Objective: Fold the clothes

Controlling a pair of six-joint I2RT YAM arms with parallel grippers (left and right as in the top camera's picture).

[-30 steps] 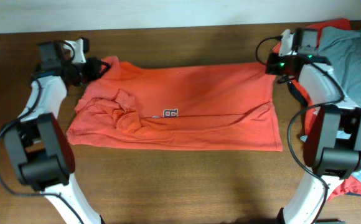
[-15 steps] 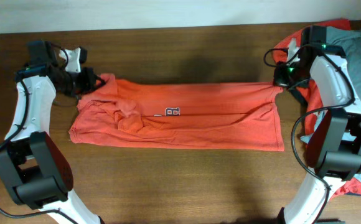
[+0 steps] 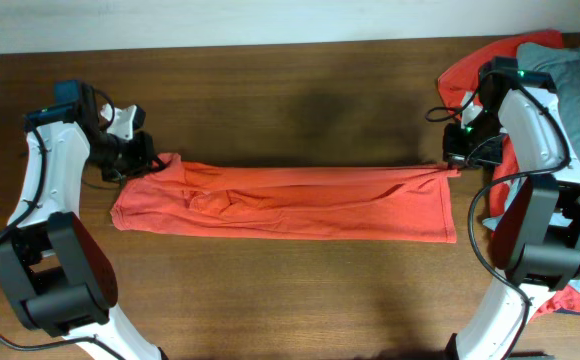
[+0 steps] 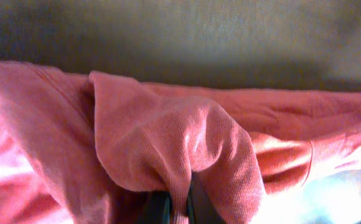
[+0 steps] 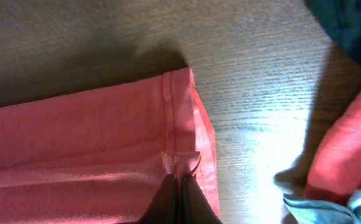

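An orange-red T-shirt (image 3: 290, 200) lies across the middle of the table, its far half folded toward the near half; its chest print is hidden. My left gripper (image 3: 148, 162) is shut on the shirt's left far edge, seen bunched over the fingers in the left wrist view (image 4: 177, 208). My right gripper (image 3: 453, 165) is shut on the right far hem corner, pinched in the right wrist view (image 5: 182, 177). A light grey-blue T-shirt (image 3: 570, 90) lies piled over another orange-red shirt (image 3: 475, 60) at the far right.
The wooden table (image 3: 290, 290) runs to a pale wall at the back. The pile of shirts fills the right edge behind my right arm, with more orange-red cloth (image 3: 575, 295) at the near right.
Both grippers have drawn the shirt's far edge toward the near edge. The shirt is now a narrower band and the chest print is covered.
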